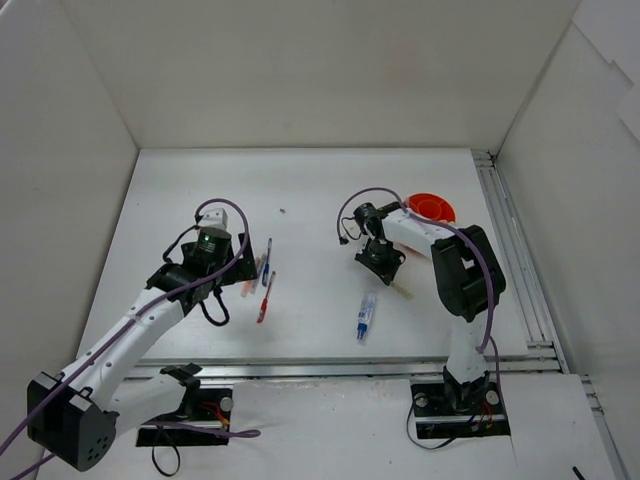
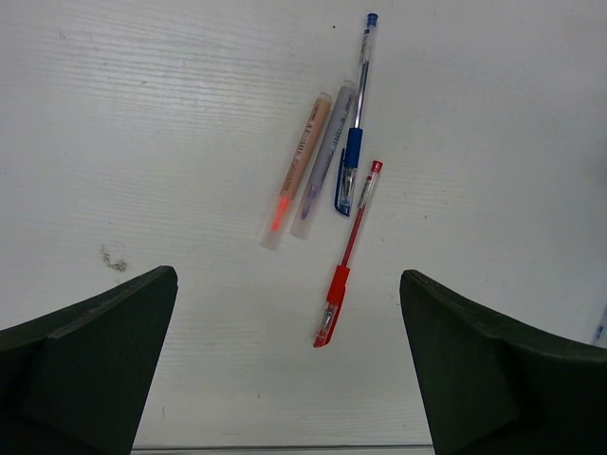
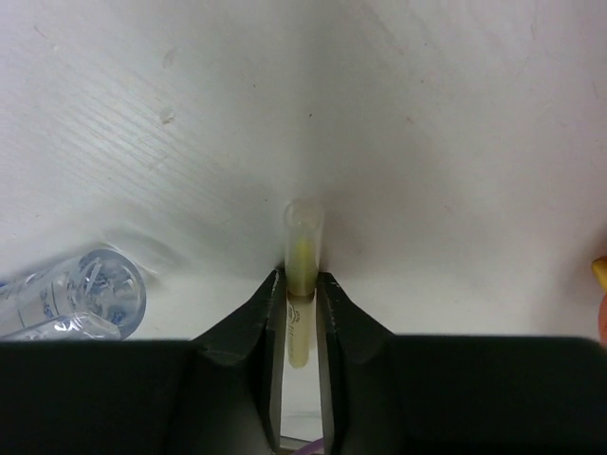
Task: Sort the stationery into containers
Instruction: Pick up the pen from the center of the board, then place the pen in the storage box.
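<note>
Right wrist view: right gripper [image 3: 301, 284] is pinching the yellow marker [image 3: 303, 242]. The jaws are clamped on the barrel just behind the clear cap, and the marker lies in line with them with its capped end poking out ahead. Gripping near one end is probably deliberate, so the free end enters the container first. Can't tell whether the marker is off the table or resting on it. The blue-capped clear pen [image 3: 71, 299] lies loose just to the left, not touched. Left wrist view: left gripper [image 2: 287, 284] is spread wide, holds nothing and hangs over the other pile. The red pen [image 2: 346, 256] is nearest, lying on its own between the jaw lines. Beyond it the orange marker [image 2: 299, 171] and grey marker [image 2: 324, 156] lie side by side, touching, with the blue pen [image 2: 356, 123] tight against the grey one. The wide opening suits a top-down approach. The red pen looks like the cleanest pick; the bundled three risk coming up together or getting scattered. Top external view: the orange cup [image 1: 431, 207] sits at the far right of the table, just beyond the right arm [image 1: 460, 270] and well apart from the left pile. That suggests the right side handles drops, while the left faces a long reach across.
</note>
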Controlling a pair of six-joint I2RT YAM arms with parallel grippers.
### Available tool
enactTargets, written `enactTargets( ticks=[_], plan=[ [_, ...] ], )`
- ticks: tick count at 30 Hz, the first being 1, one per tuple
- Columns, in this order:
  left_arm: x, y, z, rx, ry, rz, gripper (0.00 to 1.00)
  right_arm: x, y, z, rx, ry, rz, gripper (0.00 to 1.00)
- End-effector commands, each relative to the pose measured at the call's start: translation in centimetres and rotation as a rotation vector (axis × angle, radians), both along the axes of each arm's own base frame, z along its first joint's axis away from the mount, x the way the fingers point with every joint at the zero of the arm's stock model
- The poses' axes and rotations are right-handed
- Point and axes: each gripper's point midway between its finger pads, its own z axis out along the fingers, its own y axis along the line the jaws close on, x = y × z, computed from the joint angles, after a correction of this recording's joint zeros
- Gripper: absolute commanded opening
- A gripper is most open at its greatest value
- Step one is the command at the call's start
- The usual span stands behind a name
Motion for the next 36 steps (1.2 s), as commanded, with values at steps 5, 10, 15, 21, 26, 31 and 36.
enactTargets(
  ticks=[5, 10, 15, 21, 26, 31, 36],
  plan=[
    [0.3, 0.9, 2.4, -0.006, -0.081, 0.039, 1.0, 1.2, 1.6, 1.4, 0.079, -0.022, 0.043, 0.0],
    [0.2, 1.2, 2.8, -0.002, -0.094, 0.049, 1.0, 6.0, 2.5, 6.3, 0.127, -0.313, -0.013, 0.0],
    [0.3, 1.1, 2.8, -0.004, -0.091, 0.052, 1.0, 10.8, 3.8, 16.5, 0.321, -0.764, -0.109, 0.0],
    [0.7, 1.1, 2.9, 0.005, -0.09, 0.053, 1.0, 14.4, 1.0, 24.7, 0.515, -1.2, -0.336, 0.0],
    [1.1, 1.0, 3.0, 0.011, -0.09, 0.053, 1.0, 15.7, -1.7, 25.8, 0.512, -1.392, -0.448, 0.0],
    [1.5, 0.8, 3.0, 0.017, -0.082, 0.046, 1.0, 17.4, -4.9, 25.5, 0.579, -1.471, -0.63, 0.0],
    [1.6, 0.6, 3.3, 0.014, -0.089, 0.038, 1.0, 18.3, -5.8, 24.3, 0.619, -1.481, -0.669, 0.0]
  ],
)
